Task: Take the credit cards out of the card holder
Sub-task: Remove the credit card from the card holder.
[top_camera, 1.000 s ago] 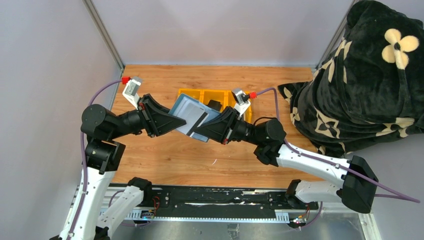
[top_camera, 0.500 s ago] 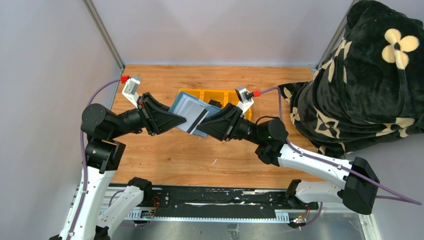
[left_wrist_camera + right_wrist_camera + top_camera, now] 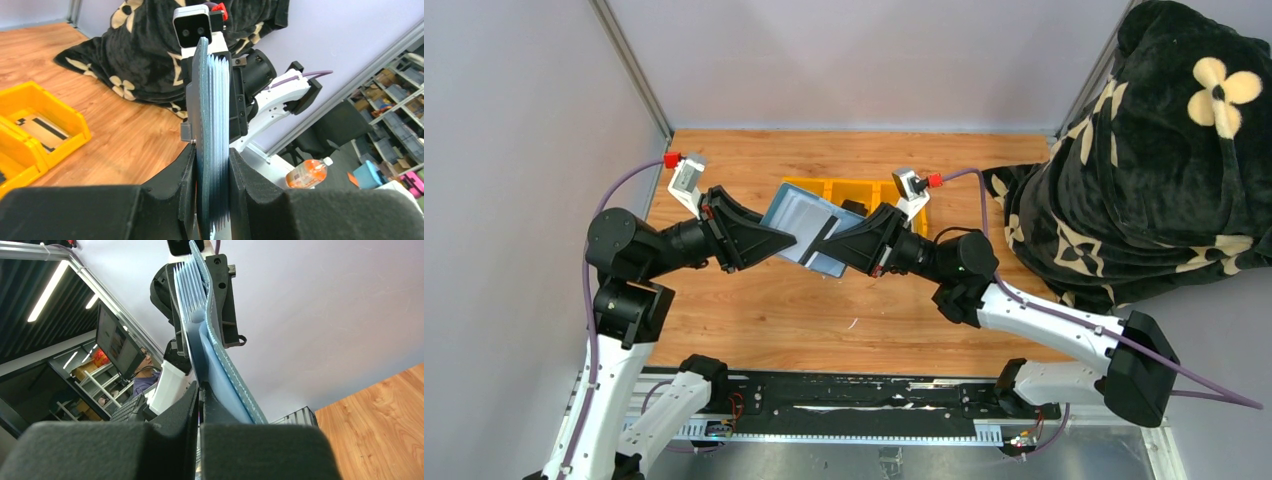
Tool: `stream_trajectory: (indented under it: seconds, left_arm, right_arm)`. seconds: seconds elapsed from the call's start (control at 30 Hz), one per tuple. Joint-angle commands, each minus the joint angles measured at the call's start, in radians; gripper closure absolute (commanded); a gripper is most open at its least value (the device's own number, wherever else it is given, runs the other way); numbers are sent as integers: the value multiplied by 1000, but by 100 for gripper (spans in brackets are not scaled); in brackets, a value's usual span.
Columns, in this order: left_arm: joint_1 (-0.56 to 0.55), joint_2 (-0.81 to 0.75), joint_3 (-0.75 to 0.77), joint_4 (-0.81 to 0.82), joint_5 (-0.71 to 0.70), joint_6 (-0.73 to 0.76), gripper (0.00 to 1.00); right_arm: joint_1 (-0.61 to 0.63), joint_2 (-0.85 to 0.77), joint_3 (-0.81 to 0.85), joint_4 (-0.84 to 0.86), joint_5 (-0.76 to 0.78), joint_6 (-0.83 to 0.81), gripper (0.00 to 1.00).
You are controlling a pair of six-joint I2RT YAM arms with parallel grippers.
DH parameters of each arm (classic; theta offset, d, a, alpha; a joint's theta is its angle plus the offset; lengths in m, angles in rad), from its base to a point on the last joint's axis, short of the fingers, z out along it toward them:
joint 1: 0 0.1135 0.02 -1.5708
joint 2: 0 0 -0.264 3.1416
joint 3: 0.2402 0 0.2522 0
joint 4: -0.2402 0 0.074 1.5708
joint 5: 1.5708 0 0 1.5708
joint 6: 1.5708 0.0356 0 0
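The tray (image 3: pixel 854 186) is largely hidden behind the holder (image 3: pixel 796 215) and right gripper (image 3: pixel 829 245). Both wrist views show the holder edge-on, its cards (image 3: pixel 821 235) indistinguishable and its lower end hidden in the grip. What the right gripper's closed fingers (image 3: pixel 125 450) pinch cannot be told. The blanket (image 3: pixel 1144 150) runs off-frame.

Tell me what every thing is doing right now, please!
card holder: up in the air, open, slots showing.
left gripper: shut on card holder.
right gripper: shut, what it pinches can't be told.
striped credit card: partly out of the holder.
yellow tray: holds another card, lying flat.
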Motion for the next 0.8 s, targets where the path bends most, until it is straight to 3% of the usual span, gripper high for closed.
stream_trajectory:
  seconds: [0.0,0.27,0.4,0.5,0.67,0.77]
  left_arm:
    - [-16,-22,64,-40,24,76,100]
    - [-16,-4,96,-66,-27,118,100]
    - [-14,-1,138,-132,-70,196,100]
    - [-14,9,197,-210,-107,306,100]
    - [-15,29,267,-339,-200,472,100]
    - [-15,30,292,-416,-235,553,100]
  right_arm:
    - [-43,-16,-52,-22,54,-11,100]
    - [-72,-54,-126,-30,43,-9,100]
    - [-118,-73,-125,-79,-32,8,100]
    - [-225,-129,-129,-221,-93,26,100]
    - [-362,-197,-49,-563,-154,-99,100]
    - [-411,-179,-15,-643,-179,-136,100]
